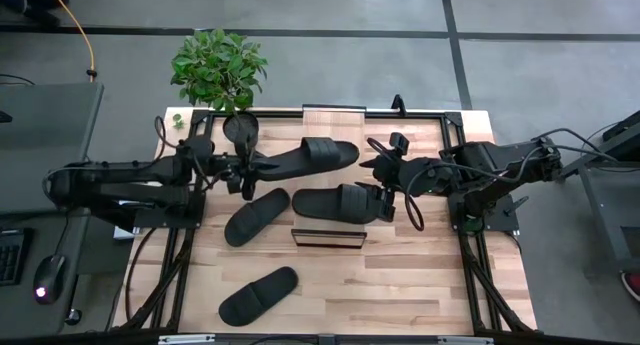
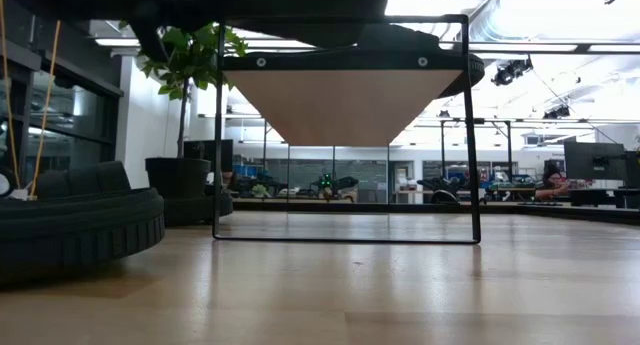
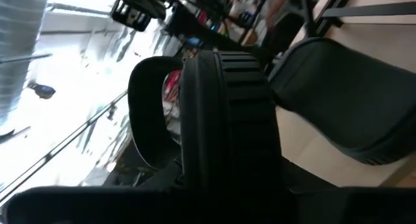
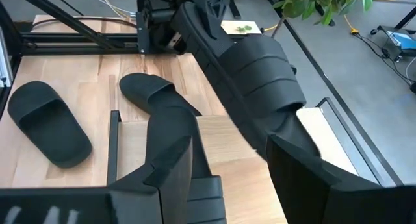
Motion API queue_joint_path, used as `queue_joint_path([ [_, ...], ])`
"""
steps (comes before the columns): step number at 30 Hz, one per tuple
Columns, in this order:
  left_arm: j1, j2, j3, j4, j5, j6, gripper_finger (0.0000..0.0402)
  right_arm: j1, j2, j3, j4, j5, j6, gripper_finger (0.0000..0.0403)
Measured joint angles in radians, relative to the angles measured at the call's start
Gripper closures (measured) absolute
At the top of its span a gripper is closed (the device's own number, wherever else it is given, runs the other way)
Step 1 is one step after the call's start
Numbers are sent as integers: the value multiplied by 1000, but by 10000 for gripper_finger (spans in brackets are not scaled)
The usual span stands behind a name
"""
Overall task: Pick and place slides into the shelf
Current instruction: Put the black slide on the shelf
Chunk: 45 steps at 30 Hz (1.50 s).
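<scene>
- four black slides: one [image 1: 310, 156] and another [image 1: 335, 201] raised over the middle; two flat on the table, one [image 1: 256, 216] left of the shelf, one [image 1: 259, 294] nearer the front
- shelf [image 1: 326, 237]: narrow, dark-framed, wood-topped, mid-table

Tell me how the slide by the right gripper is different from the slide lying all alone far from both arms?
The slide by the right gripper rests on top of the shelf. The lone slide lies free on the tabletop and nothing touches it. The slide on the shelf points straight across the table, while the lone slide lies slantwise. Both are black with a wide strap.
</scene>
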Motion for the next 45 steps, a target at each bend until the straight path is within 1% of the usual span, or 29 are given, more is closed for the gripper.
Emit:
queue_joint_path([
  [3, 48, 19, 0, 1, 105, 2, 334, 0, 0, 0, 0, -3, 0, 214],
  [5, 71, 43, 0, 1, 130, 6, 337, 0, 0, -1, 0, -4, 0, 214],
  [8, 94, 101, 0, 19, 131, 12, 337, 0, 0, -1, 0, -4, 0, 214],
  [11, 108, 170, 0, 84, 131, 23, 329, 0, 0, -1, 0, -4, 2, 214],
  [17, 105, 317, 0, 249, 137, 35, 322, 0, 0, -1, 2, -4, 8, 214],
  [24, 106, 433, 0, 335, 165, 35, 321, 0, 0, -1, 2, -14, 32, 214],
  [31, 106, 492, 0, 364, 165, 38, 321, 0, 0, -1, 2, -16, 34, 214],
  [45, 106, 492, 0, 415, 168, 38, 321, 0, 8, -1, 2, -17, 53, 214],
])
